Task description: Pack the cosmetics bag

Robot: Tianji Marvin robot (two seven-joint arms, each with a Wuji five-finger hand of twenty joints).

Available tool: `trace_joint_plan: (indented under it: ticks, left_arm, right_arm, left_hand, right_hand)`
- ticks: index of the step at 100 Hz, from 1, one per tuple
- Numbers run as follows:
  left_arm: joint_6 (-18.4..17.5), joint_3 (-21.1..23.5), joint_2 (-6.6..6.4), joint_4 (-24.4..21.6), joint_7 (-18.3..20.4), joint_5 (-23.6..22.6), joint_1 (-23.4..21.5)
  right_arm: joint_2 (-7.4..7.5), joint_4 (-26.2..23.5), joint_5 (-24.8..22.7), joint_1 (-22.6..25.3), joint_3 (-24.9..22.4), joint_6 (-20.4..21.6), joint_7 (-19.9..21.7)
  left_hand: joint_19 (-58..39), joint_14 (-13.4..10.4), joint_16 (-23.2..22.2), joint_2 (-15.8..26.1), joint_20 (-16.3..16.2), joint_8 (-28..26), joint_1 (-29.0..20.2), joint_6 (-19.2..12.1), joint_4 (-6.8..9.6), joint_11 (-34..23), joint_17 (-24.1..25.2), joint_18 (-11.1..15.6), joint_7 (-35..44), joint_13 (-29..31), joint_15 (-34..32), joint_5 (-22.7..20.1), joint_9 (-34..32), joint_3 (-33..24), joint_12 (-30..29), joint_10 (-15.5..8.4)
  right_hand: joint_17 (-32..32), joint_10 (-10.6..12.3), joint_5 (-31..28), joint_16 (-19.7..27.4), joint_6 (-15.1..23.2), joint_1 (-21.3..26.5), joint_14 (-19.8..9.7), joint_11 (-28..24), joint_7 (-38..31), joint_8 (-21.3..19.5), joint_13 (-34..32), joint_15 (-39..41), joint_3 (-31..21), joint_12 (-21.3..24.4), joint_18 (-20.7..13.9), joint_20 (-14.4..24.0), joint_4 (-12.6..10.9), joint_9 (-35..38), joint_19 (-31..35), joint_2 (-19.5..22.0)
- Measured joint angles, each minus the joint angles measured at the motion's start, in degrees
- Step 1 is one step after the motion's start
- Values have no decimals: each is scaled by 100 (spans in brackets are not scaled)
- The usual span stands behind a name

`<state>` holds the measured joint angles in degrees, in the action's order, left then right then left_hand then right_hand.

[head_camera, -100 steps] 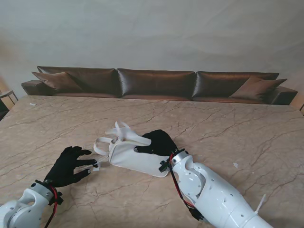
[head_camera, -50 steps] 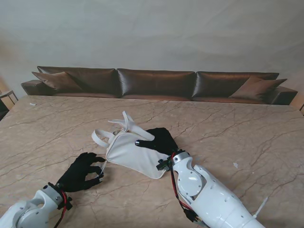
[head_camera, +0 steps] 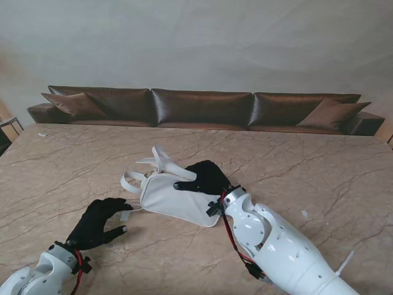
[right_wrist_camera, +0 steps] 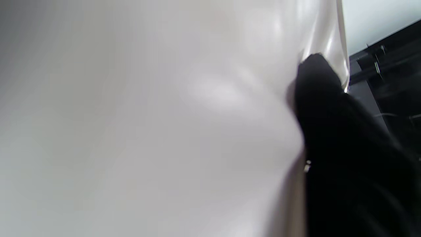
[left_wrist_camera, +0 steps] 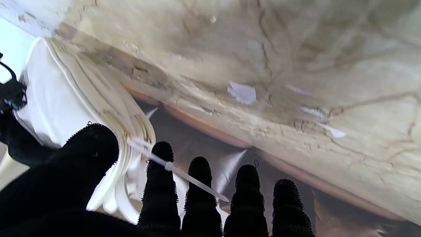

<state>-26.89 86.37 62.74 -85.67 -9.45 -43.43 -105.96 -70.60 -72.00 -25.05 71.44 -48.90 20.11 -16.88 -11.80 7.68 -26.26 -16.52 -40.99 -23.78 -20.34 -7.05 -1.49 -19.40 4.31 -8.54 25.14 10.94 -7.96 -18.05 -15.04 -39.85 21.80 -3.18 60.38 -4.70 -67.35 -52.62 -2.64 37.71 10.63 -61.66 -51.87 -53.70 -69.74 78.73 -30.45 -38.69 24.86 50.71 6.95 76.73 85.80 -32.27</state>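
With the white bag (head_camera: 175,198) at the frame's centre clamped under the right hand (head_camera: 206,177), the left hand (head_camera: 98,222), lower left, should close its thumb and fingers on the thin zipper tie (left_wrist_camera: 184,174) and pull steadily

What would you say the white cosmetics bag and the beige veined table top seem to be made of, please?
The white cosmetics bag looks like smooth faux leather or coated fabric: it creases softly and shows a dull sheen in the right wrist view. The beige veined table top looks like polished marble or an imitation, with dark branching veins and a slight gloss.
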Motion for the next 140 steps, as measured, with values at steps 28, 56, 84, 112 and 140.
trace_joint_plan:
  ticks: [28, 56, 84, 112, 140]
  left_arm:
    - [-22, 354, 90, -210, -265, 119, -110]
    - [31, 550, 101, -468, -266, 46, -161]
    - [103, 542, 96, -745, -312, -12, -199]
    - [194, 506, 103, -913, -385, -34, -227]
    - [238, 546, 104, -1036, -256, -33, -221]
  right_arm:
    - [226, -200, -754, -33, -48, -366, 175]
    - [353, -142, -1618, -353, 374, -711, 44]
    - [432, -90, -1917, -511, 618, -864, 282]
    - [600, -462, -2159, -388, 512, -957, 692]
    - [655, -685, -2235, -175, 260, -924, 823]
  left_hand:
    - [-224, 175, 363, -1, 608, 571, 0, 244, 14, 115, -66, -62, -415, 3, 0, 73, 66, 368, -145, 67]
    - [-283, -62, 422, -1, 848, 580, 70, 264, 14, 125, -79, -62, -415, 53, 0, 54, 66, 396, -191, 67]
    - [-435, -231, 422, 0, 946, 582, 127, 389, 14, 198, -89, -62, -415, 53, 0, -17, 66, 498, -215, -125]
    - [-770, -558, 517, 76, 1422, 668, 150, 530, 80, 258, -271, 143, -415, 130, 6, -216, 57, 633, -631, -277]
    - [-1056, -570, 636, 76, 1805, 733, 213, 535, 81, 323, -297, 211, -464, 130, 7, -220, 50, 706, -771, -275]
  right_hand:
    - [0, 0, 0, 8, 0, 0, 0, -10, -37, 0, 0, 0, 0, 0, -6, -2, 9, 3, -37, 39]
    - [-957, 9, 0, 39, 0, 14, 0, 402, -155, 580, -83, -515, 135, -80, -497, 351, -229, 30, -4, 39]
    - [-2129, 382, 908, -278, 370, -867, -28, 890, -366, 1734, 431, -1378, -2059, -133, -852, 570, -534, -892, -539, -1236]
    - [-3067, 820, 2389, -231, 1554, -1954, -355, 1818, 266, 2259, 1641, -2412, -1882, 437, -1120, 638, -738, -2444, -1187, -948]
    - [-4077, 870, 3907, 1147, 1192, -3412, -381, 3046, 2179, 2922, 3122, -5018, -1782, 1688, -1048, 548, -671, -3998, -2280, -37]
